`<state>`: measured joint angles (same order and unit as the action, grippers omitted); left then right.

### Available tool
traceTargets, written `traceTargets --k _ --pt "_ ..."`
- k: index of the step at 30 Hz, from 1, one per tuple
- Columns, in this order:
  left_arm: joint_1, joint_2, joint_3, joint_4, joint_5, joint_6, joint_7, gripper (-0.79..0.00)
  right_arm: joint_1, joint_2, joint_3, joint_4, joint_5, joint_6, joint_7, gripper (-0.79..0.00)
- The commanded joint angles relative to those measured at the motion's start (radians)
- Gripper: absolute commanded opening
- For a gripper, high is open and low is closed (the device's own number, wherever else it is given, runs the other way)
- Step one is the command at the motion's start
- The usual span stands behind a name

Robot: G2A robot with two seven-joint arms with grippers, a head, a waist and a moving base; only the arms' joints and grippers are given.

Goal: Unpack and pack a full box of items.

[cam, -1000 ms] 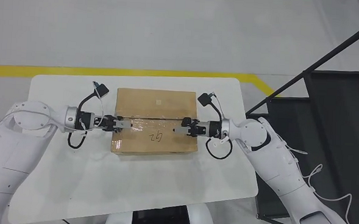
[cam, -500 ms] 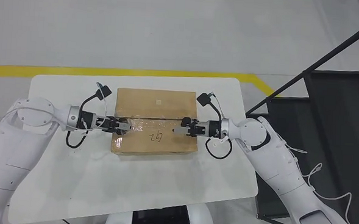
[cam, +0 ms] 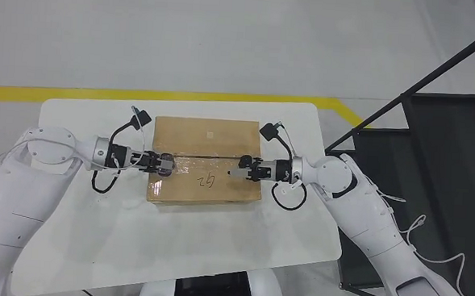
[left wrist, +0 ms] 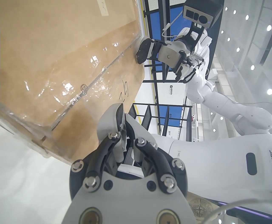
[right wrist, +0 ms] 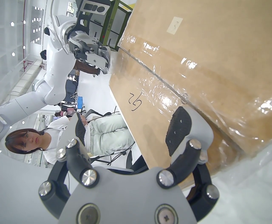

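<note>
A closed brown cardboard box (cam: 208, 142) sits mid-table, with clear tape (cam: 201, 156) along its centre seam. My left gripper (cam: 162, 162) lies over the seam at the box's left end; in the left wrist view this gripper (left wrist: 124, 117) is shut, level with the box (left wrist: 63, 53) top. My right gripper (cam: 240, 167) is at the seam's right end. It stands open (right wrist: 129, 127), with one black pad (right wrist: 179, 127) resting against the taped top of the box (right wrist: 201, 53) and the other pad raised in the air above it.
The white table (cam: 95, 237) has bare room in front of the box and on both sides. A black metal rack (cam: 439, 158) stands off the table's right edge. A yellow floor line (cam: 143, 97) runs behind the table.
My left gripper has slid a little to the right, farther onto the box's left end. The right arm and the box have kept still.
</note>
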<state>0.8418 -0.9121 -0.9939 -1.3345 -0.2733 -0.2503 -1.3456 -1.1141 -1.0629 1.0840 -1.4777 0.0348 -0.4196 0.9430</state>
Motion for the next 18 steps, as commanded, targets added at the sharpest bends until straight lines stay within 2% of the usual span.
traceTargets --k 1,10,18 --pt "-0.001 0.000 -0.002 0.000 -0.002 -0.002 0.000 -0.785 0.000 0.001 0.002 0.001 0.001 0.000 0.000 0.000" --pt "0.013 0.003 -0.048 -0.040 -0.080 -0.085 0.019 -0.785 0.001 0.001 -0.004 0.001 -0.002 0.000 -0.004 0.000" --pt "-0.048 -0.012 -0.024 -0.046 -0.123 -0.143 -0.023 -0.785 0.000 0.001 -0.006 0.006 -0.008 0.004 -0.009 0.000"
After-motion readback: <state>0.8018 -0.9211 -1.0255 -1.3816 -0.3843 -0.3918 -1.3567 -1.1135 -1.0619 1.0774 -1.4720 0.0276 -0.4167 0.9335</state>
